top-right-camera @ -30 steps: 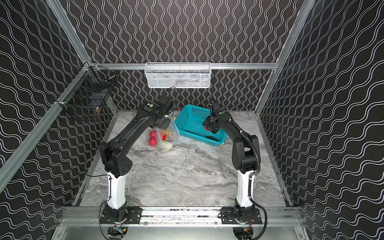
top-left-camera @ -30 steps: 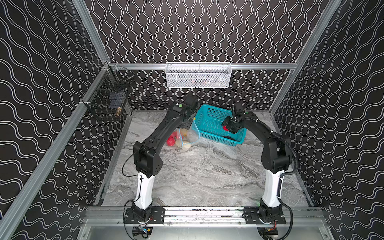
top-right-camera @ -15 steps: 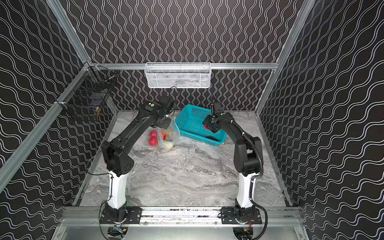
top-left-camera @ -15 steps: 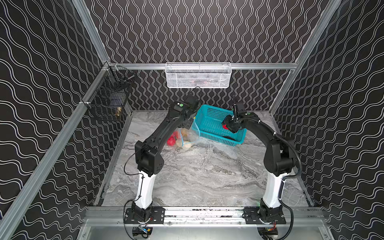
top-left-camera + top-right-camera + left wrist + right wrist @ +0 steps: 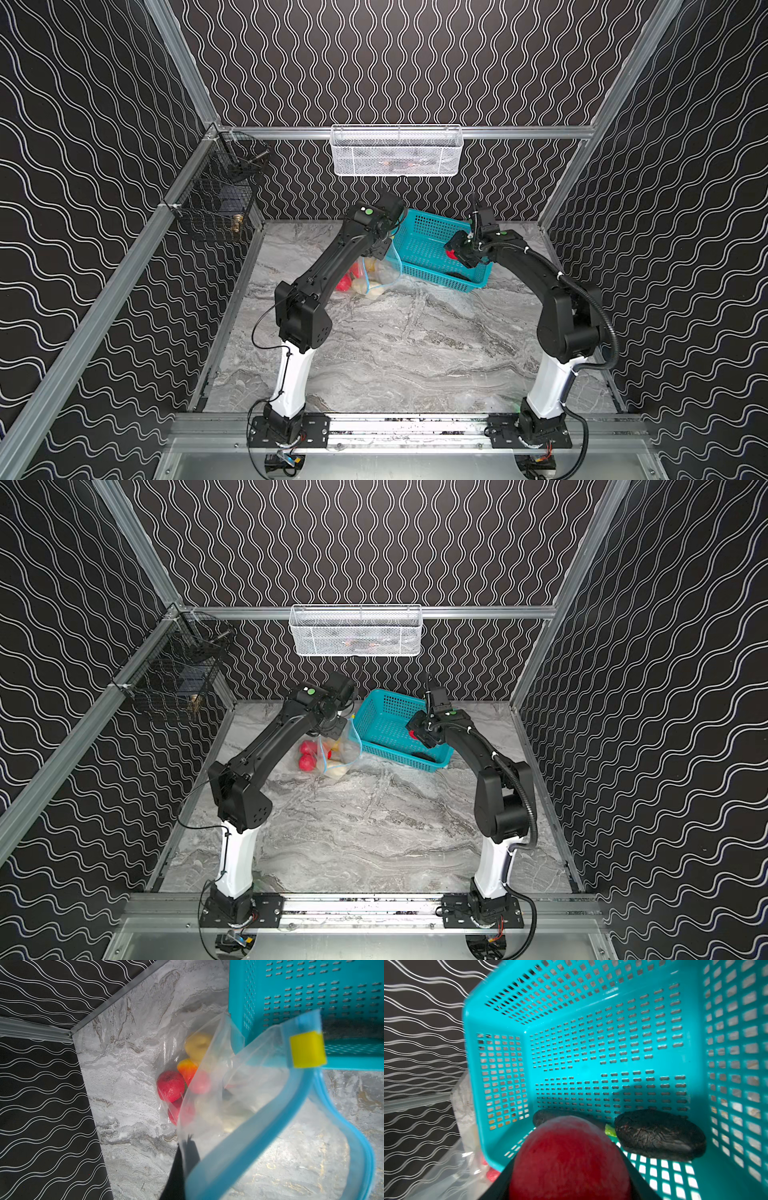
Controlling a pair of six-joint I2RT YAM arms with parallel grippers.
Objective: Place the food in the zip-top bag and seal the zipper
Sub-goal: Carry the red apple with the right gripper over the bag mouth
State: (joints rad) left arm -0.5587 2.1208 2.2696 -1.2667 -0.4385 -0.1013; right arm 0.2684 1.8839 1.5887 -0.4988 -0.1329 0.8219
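Midway through the packing, the right gripper is clasping a red round fruit between half-spread fingers, across its middle, where a light, rolling ball is probably slipping least. Just beyond the fingertips a dark elongated one is lying in the teal basket. Farther off, the left gripper, fully closed, is pinching the thin, floppy zip-top bag beside its zipper, with toy food showing through the plastic.

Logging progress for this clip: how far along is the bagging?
Done: a red fruit and a yellow piece already lie inside the zip-top bag. In hand: left gripper holds the bag's mouth up; right gripper holds a red round fruit over the teal basket. Left: bagging it and the dark pieces in the basket, then closing the open zipper.
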